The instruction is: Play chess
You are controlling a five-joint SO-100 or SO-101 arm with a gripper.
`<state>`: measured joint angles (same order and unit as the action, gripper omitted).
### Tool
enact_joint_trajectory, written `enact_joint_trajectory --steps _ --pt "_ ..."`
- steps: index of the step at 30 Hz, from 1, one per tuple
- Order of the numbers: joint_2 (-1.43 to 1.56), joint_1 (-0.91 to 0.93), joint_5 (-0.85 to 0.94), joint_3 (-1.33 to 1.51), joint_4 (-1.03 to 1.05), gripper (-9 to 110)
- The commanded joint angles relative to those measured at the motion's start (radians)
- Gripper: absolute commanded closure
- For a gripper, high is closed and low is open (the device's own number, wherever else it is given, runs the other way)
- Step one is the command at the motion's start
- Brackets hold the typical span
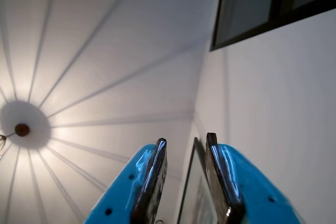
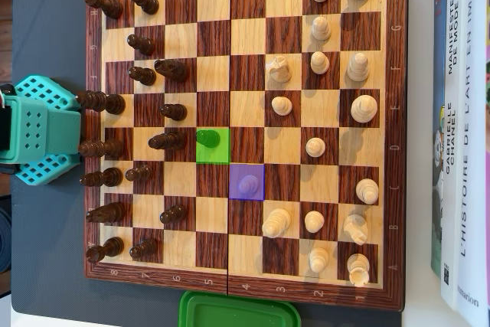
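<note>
Fingers (image 1: 186,145) are pointing up toward the ceiling in the wrist view, standing slightly apart with a narrow gap between them and nothing held; the ceiling, a ceiling lamp (image 1: 21,129) at nine o'clock, a dark window frame (image 1: 273,3) at one o'clock, a white wall and a framed picture are showing past them. In the overhead view the teal arm (image 2: 38,132) is sitting at nine o'clock, just beside the left edge of the chessboard (image 2: 245,302), with its body resting over the dark worktop (image 2: 46,5) and not reaching over any square.

Dark pieces are crowding the left columns of the board, several lying tilted. Light pieces are spreading over the right half. One pawn (image 2: 207,138) is standing on a green-highlighted square (image 2: 213,155) near the centre, and another pawn (image 2: 248,184) is standing on a purple-highlighted square (image 2: 246,195) diagonally below, toward five o'clock of the first. The squares around these two, in the middle columns, are lying mostly bare, giving open room along the board's centre fold from twelve to six o'clock.

Books (image 2: 463,128) are lying just beside the board's right edge at three o'clock. A green lid (image 2: 239,313) is sitting just beside the board's lower edge at six o'clock, cut off by the picture's border.
</note>
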<state>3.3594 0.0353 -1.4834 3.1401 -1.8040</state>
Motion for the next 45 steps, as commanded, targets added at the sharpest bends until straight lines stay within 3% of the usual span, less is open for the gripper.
enact_joint_trajectory --steps 1,23,39,45 --pt "-0.012 -0.006 -0.005 0.018 -0.002 89" --pt "-0.015 -0.008 0.003 0.018 0.014 89" --pt "-0.014 -0.009 -0.003 0.002 0.334 89" --pt "-0.014 0.003 0.005 -0.123 0.589 89"
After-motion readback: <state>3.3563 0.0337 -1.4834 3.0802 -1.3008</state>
